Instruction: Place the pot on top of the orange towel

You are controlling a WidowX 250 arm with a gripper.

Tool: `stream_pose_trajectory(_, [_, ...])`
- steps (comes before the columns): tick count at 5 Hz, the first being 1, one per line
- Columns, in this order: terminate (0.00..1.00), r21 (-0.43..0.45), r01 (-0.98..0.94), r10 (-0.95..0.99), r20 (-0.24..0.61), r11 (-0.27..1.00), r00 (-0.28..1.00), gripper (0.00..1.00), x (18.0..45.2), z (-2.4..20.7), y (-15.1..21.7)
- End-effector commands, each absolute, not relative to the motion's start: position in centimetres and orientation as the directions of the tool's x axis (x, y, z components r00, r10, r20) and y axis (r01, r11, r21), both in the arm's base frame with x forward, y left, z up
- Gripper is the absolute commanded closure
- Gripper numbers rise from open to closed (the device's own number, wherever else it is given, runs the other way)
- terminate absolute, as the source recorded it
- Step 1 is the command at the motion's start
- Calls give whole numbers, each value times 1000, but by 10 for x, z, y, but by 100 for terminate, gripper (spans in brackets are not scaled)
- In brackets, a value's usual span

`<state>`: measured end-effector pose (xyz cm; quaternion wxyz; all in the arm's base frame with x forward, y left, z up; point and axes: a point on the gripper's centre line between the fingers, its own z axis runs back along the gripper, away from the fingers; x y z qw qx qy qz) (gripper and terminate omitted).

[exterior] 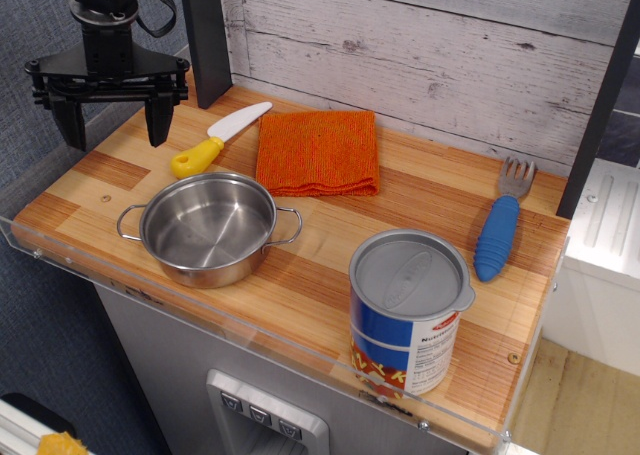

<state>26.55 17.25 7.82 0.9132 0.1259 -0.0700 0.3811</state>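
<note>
Jaws: spread wide, holding nothing, apparently above the table's back-left corner.
Pot: on the table, front-left, empty.
Orange towel: flat just behind the pot, apart.

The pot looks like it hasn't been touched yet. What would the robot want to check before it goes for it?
1. Gripper open and empty: ok, fingers spread, nothing between them.
2. Pot upright and empty: ok.
3. Gripper over the pot: not ok, it hangs above the table's back left, apart from the pot.
4. Orange towel flat, nothing on it: ok.
5. Path from pot to towel: ok, though the knife lies just left of the towel.
6. Can and fork out of the way: ok, both on the right.
</note>
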Motion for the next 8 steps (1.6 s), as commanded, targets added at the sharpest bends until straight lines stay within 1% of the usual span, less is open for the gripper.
stream_pose_trajectory(1, [0, 177, -714, 678, 224, 678, 700, 0, 265, 78, 173])
stream_pose_trajectory(2, [0, 139, -673, 631, 251, 727, 734, 0, 261, 80, 153])
stream_pose_trajectory(3, [0, 148, -576, 527, 269, 804, 806, 0, 254, 84, 128])
stream_pose_trajectory(4, [0, 147, -479, 433, 262, 866, 863, 0, 242, 87, 105])
stream_pose_trajectory(5, [0, 130, -329, 299, 208, 935, 931, 0, 235, 80, 81])
stream_pose_trajectory(6, [0, 164, -157, 130, 165, 974, 978, 0, 230, 69, 59])
stream_pose_trajectory(7, [0, 171, -25, 0, 145, 985, 989, 0, 229, 57, 53])
stream_pose_trajectory(8, [0, 181, 55, -78, 120, 982, 990, 0, 234, 44, 53])
